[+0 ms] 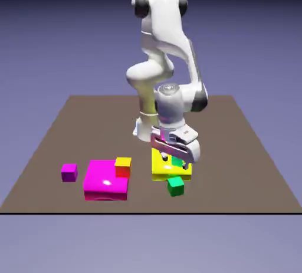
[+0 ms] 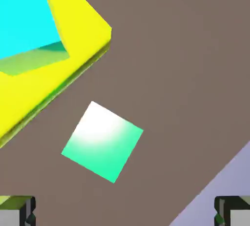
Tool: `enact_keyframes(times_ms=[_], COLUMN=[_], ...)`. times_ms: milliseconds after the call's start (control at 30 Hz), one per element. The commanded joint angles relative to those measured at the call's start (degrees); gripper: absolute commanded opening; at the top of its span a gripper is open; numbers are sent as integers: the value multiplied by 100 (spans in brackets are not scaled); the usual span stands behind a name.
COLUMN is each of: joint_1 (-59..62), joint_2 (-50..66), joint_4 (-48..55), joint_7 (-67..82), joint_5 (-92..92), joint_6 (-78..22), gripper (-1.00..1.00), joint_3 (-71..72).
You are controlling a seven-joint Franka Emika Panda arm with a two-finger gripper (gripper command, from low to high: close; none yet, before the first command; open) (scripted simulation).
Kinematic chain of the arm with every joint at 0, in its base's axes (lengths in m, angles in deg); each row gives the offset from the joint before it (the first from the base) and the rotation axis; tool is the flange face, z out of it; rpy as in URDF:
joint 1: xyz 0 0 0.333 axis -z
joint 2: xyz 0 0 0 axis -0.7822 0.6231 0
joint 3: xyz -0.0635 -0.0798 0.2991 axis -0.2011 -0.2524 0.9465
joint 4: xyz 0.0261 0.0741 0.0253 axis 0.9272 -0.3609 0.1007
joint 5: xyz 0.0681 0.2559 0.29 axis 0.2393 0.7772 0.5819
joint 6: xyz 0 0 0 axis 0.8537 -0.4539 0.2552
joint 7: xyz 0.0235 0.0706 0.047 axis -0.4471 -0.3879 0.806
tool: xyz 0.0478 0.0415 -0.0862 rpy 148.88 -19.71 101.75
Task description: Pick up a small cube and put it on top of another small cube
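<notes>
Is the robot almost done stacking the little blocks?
Not yet. Nothing looks stacked by the robot so far: the small green cube sits on the table. The fingers are wide open, holding nothing, with that cube in the hand camera's view. Gripping it, lifting it and setting it on another small cube are all left.

The small green cube (image 1: 176,186) is lying flat on the brown table (image 1: 236,177), near the yellow slab (image 1: 168,177). A white glare is covering part of its top.
</notes>
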Motion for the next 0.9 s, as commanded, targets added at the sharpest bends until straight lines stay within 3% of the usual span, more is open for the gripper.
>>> enact_keyframes(times_ms=[0,667,867], joint_1=[-76,-1587,-1006], joint_2=[68,1437,2236], joint_4=[30,626,719], joint_7=[250,5233,5937], joint_5=[30,631,1516], joint_6=[-44,-914,-351], gripper=[0,0,0], joint_3=[-58,-1211,-409])
